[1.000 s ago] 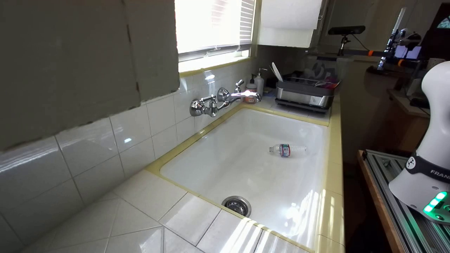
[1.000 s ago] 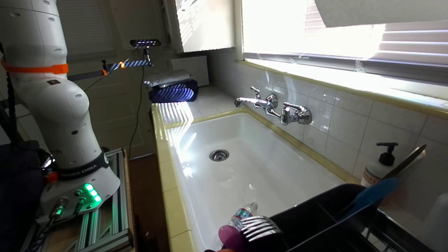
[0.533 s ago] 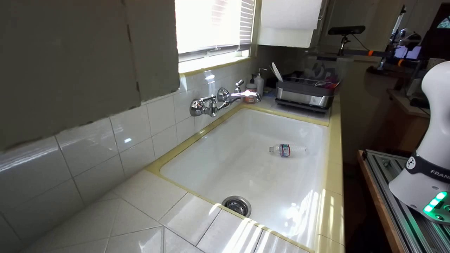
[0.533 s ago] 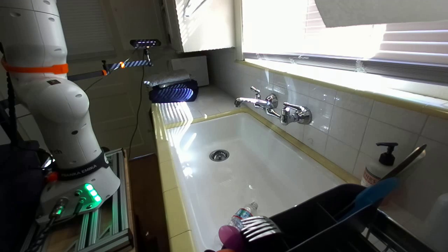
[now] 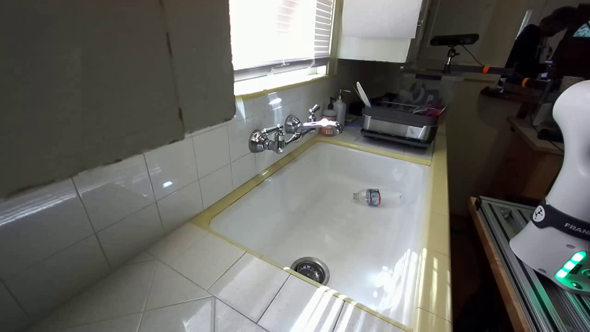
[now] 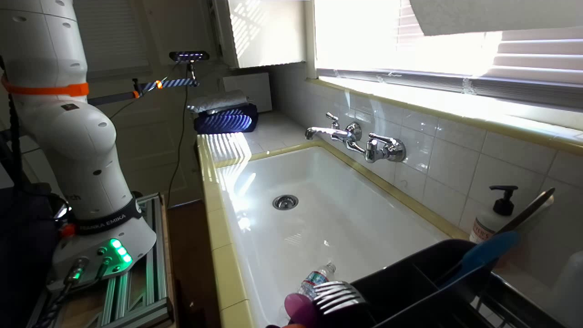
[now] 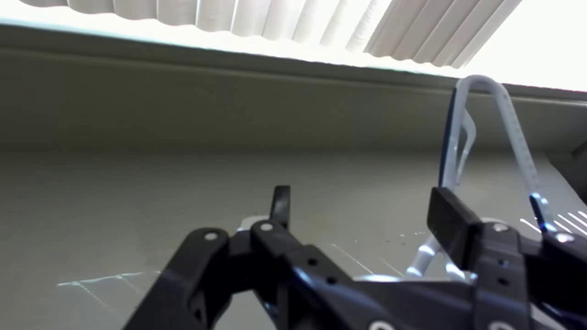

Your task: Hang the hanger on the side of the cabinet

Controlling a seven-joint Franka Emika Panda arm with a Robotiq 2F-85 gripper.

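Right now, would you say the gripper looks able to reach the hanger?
Probably yes: in the wrist view the gripper stands open, with the hanger partly hidden behind it and nothing else visibly in between, though depth is unclear.

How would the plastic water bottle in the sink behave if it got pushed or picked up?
The plastic water bottle would probably roll if pushed, since it lies on its side and its body looks round. It is likely light for its size, as no liquid shows through the clear plastic. A hard squeeze might dent it, because that plastic looks thin.
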